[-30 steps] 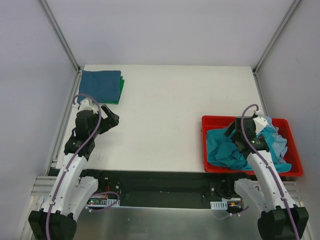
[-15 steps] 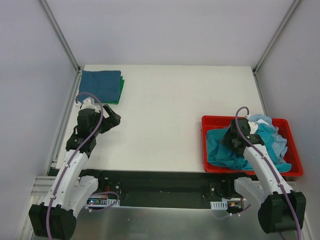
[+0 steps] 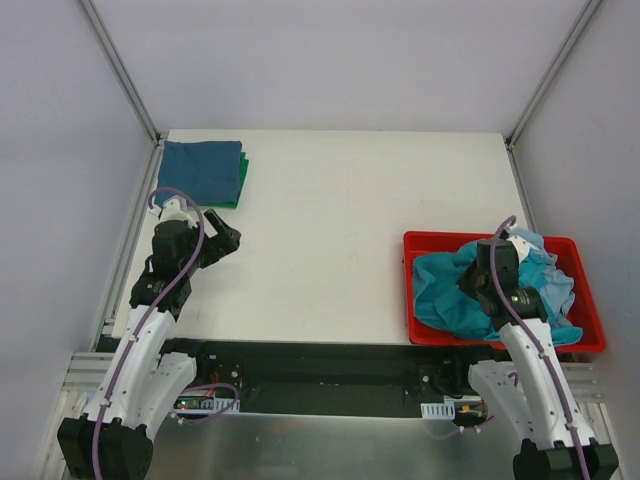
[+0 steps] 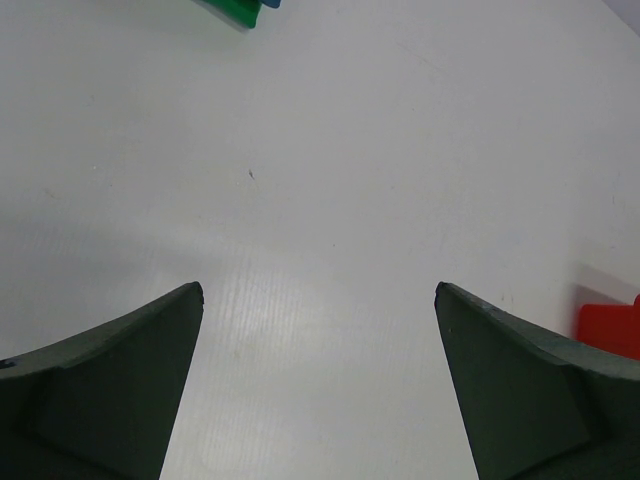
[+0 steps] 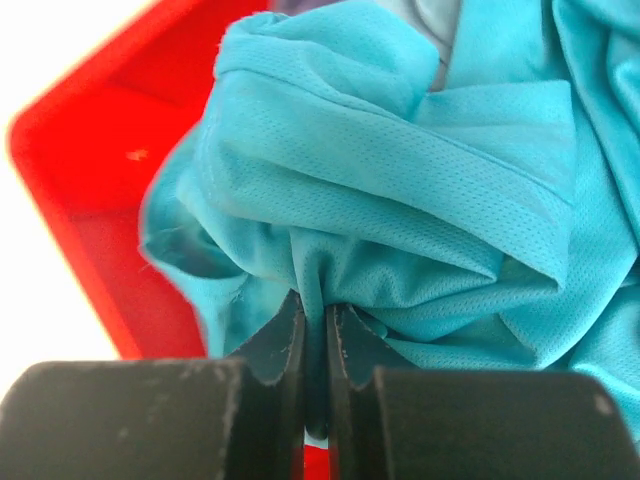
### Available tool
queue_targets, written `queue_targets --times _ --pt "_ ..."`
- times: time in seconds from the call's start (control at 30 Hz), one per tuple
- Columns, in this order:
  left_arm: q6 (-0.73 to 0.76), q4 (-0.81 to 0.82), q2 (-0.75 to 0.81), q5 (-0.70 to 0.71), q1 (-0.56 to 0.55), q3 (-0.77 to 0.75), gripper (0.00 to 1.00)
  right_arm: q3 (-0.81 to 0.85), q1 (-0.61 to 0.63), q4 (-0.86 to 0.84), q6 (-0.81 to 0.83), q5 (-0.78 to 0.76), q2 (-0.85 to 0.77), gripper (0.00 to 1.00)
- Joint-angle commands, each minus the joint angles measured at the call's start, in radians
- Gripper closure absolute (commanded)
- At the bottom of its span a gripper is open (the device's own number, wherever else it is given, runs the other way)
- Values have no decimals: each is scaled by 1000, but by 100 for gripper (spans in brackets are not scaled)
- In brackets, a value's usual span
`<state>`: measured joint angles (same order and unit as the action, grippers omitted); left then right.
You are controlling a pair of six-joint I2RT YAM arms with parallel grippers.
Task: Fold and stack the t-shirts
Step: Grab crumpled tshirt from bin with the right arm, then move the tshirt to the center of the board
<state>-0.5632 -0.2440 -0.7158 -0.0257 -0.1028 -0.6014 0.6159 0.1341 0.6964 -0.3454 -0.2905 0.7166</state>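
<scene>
Right gripper: jaws nearly together, only a thin slit between them, pinching a bunched fold of the teal t-shirt. The cloth gathers into pleats right at the fingertips and fans out above them.

The teal t-shirt is heaped inside the red bin and fills most of it. From above, the pinch sits in the bin's left-centre part, and the cloth there is drawn up into a hump. Paler fabric shows at the bin's far side, under the teal; what it is cannot be told. The bin's red floor and left wall show bare beside the grip.

Right arm: rises from its base on the near side of the bin, with the wrist bent over the bin's middle.

Left gripper: jaws wide apart, holding nothing and touching nothing, over bare white table well to the left of the bin. A red corner of the bin shows at the right edge of the left wrist view.

Left arm: elbow raised, gripper aimed toward the bin's side of the table.

Folded stack: a blue shirt on a green one, at the table corner farthest from the bin.
</scene>
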Motion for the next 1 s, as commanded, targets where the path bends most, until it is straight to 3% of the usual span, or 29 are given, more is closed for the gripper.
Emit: queue_targets --times 0.0,0.33,0.53,0.6,0.73,0.97 --pt "-9 28 3 1 9 9 1 129 -5 -17 60 122 -84 99" --pt "-6 28 30 -8 9 17 1 530 -4 -58 132 280 -20 99" --pt "-6 28 50 4 9 22 1 743 22 -182 105 513 137 99" --pt "-3 28 58 10 9 23 1 836 94 -176 114 522 226 99" --pt "0 25 78 18 8 26 1 1103 346 -127 241 374 446 99" --pt "-3 -18 110 87 9 17 1 1638 565 -127 304 584 889 99"
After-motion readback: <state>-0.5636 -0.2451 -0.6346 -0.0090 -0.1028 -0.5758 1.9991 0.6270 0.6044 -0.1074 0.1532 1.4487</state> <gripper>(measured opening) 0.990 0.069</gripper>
